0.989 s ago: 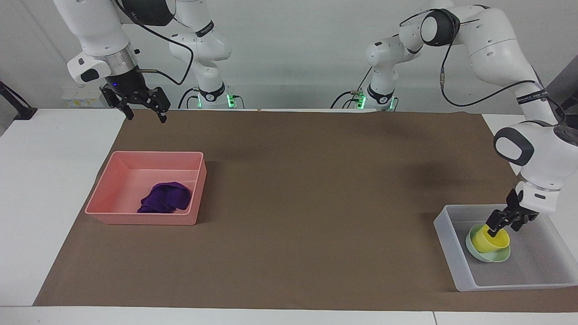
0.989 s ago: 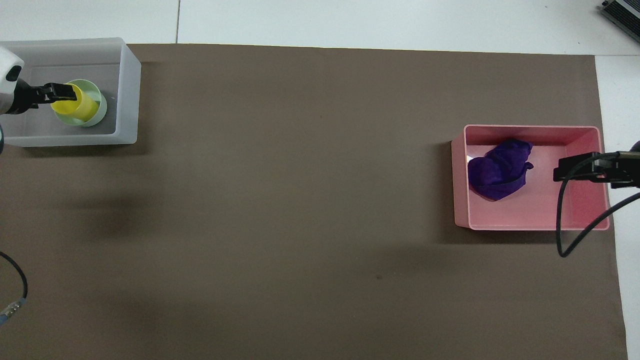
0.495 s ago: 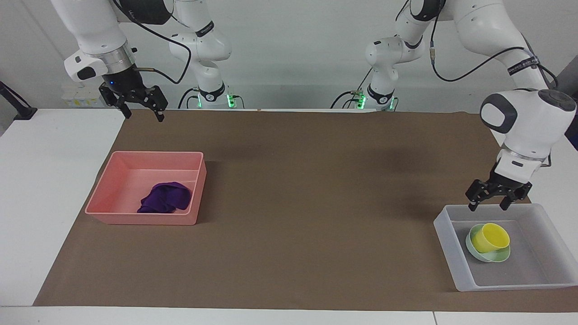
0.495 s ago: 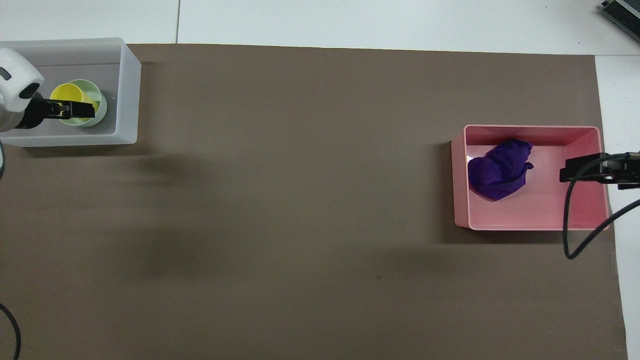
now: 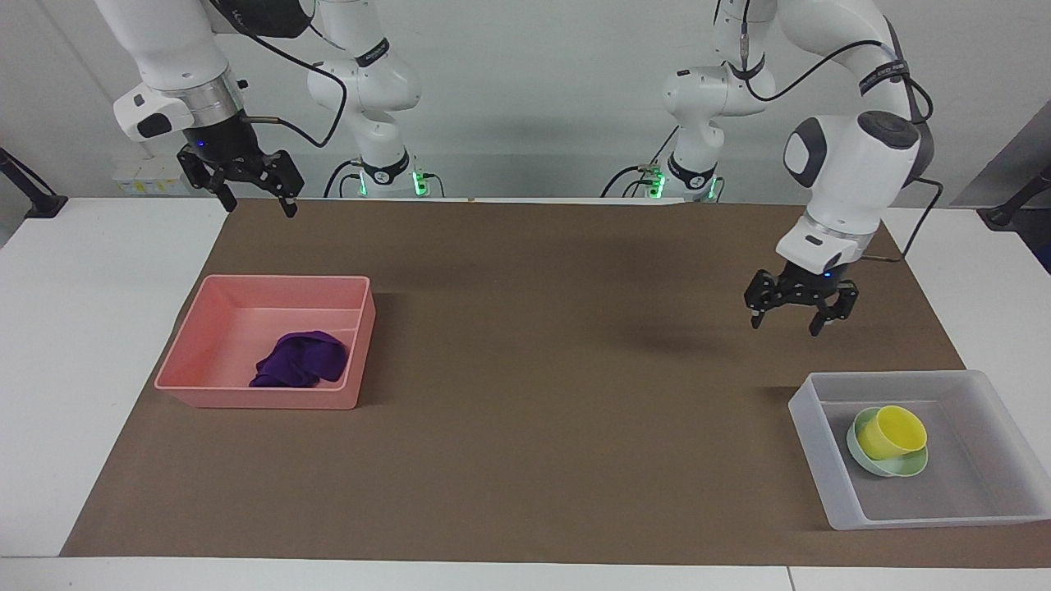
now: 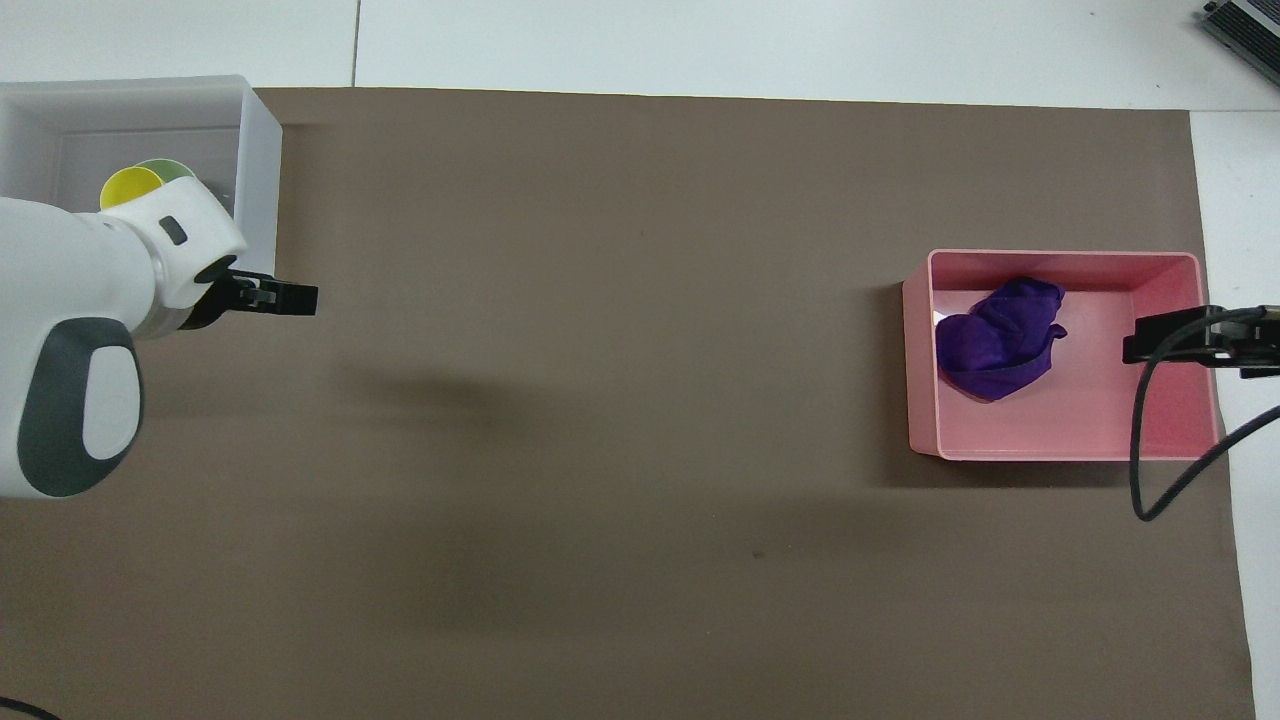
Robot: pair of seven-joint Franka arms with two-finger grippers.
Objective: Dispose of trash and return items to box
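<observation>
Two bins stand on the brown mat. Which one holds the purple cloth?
The pink bin at the right arm's end holds the purple cloth. The translucent bin holds a yellow cup and a green bowl.

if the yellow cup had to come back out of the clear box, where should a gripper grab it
Probably by the rim. The yellow cup sits tilted in the green bowl inside the clear box, its mouth facing up. Coming from above, one finger inside and one outside the raised wall looks best; the bowl crowds its lower body.
</observation>
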